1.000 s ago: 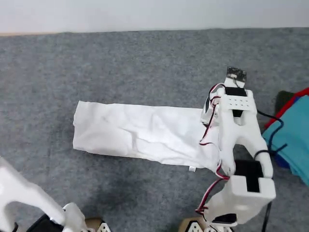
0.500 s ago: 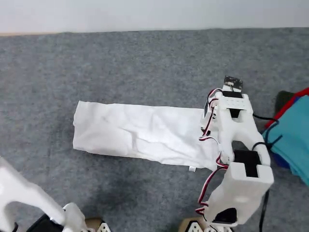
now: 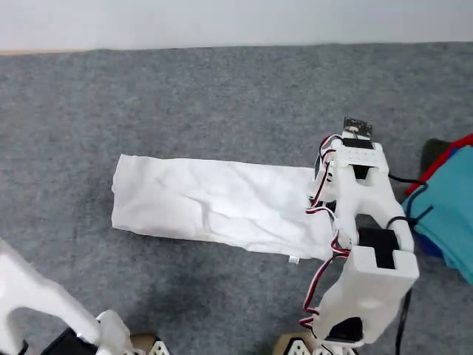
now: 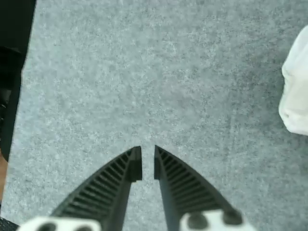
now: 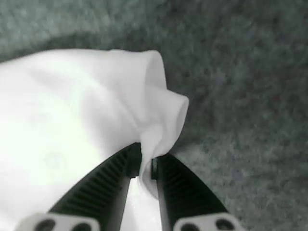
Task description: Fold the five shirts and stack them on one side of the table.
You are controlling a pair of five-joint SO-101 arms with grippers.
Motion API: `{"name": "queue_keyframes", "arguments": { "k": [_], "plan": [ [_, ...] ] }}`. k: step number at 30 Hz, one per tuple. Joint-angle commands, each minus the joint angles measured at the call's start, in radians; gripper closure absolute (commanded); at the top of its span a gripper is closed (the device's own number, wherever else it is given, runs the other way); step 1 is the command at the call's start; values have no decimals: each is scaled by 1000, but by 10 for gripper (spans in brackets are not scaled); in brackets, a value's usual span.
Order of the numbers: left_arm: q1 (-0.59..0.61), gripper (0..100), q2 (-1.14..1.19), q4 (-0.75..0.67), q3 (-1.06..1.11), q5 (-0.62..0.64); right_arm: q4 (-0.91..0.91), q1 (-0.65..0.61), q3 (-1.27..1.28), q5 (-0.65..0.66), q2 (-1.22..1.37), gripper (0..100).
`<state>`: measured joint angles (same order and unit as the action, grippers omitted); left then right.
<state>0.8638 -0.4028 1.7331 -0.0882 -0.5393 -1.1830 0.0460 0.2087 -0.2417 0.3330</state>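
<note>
Right gripper (image 5: 142,166) is clamped on a bunched-up fold at one end of the long white shirt (image 3: 214,207). Left gripper (image 4: 148,166) is nearly closed with nothing in it, hanging over the gray mat (image 4: 144,72) a bit off the shirt's edge.

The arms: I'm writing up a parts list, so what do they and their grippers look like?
Both the right arm and left arm are blocky white plastic shells; the right carries black motor blocks and red, white and black wires. The left gripper and right gripper have black, ribbed, tapering fingers on white mounts.
</note>
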Motion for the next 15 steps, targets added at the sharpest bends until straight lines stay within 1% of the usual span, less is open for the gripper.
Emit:
{"name": "queue_keyframes", "arguments": {
  "k": [1,4,6,11,15],
  "plan": [
    [5,945,-32,20,-2,-3,-87,-15,-63,9,-71,988],
    [3,945,-32,20,-2,-3,-165,-50,-98,12,-159,989],
    [6,945,-32,20,-2,-3,-202,-96,-123,12,-222,989],
    [6,945,-43,20,-1,-2,-228,-275,-192,6,-340,989],
    [-29,945,-115,20,39,0,-225,-418,-278,6,-352,989]
  ]
}}
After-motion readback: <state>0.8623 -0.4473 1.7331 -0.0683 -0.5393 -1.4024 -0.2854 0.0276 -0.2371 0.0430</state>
